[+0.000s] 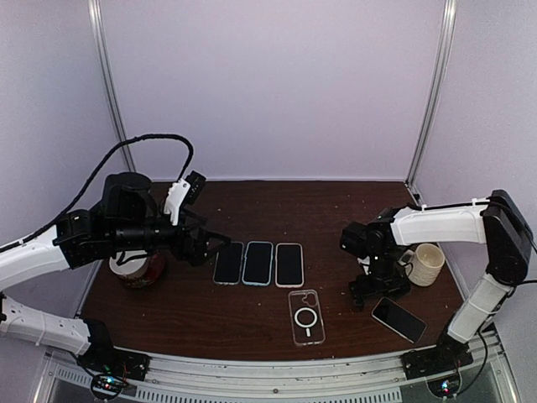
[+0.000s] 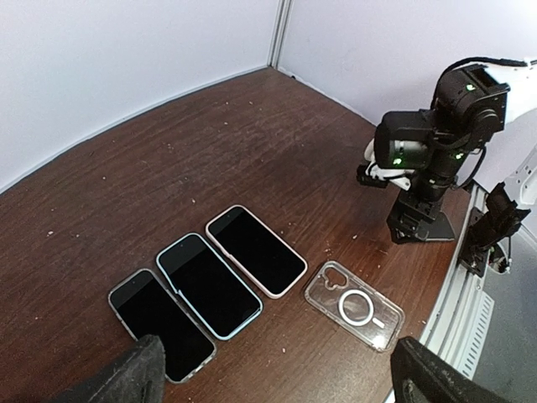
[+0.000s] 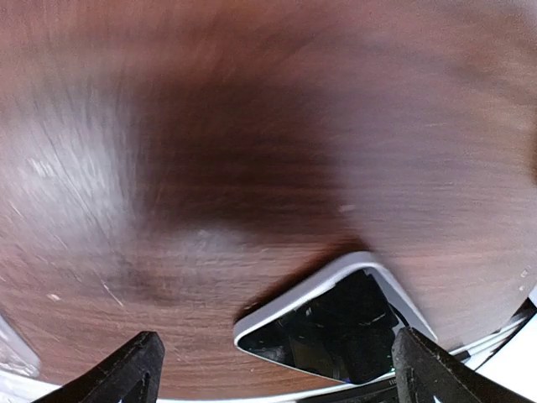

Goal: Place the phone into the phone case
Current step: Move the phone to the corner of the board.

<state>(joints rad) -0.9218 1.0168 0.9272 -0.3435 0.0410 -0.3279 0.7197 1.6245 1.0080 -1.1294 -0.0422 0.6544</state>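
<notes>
My right wrist view is smeared: the table (image 3: 252, 126) is a brown blur. Most of the phone (image 3: 336, 323) shows; the rest is behind a fingertip. My right fingers (image 3: 126, 369) are cut to dark tips in the lower corners, and a clear sliver (image 3: 13, 353) at the left edge is too little to name. In the left wrist view my left finger (image 2: 126, 374) covers the near end of the grey phone (image 2: 155, 319). From above, my left arm (image 1: 117, 231) hides most of a red cup (image 1: 138, 273).

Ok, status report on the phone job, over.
Left claw open, empty. Right claw open, by loose phone, not gripping. Clear case empty. Nothing between them.
</notes>
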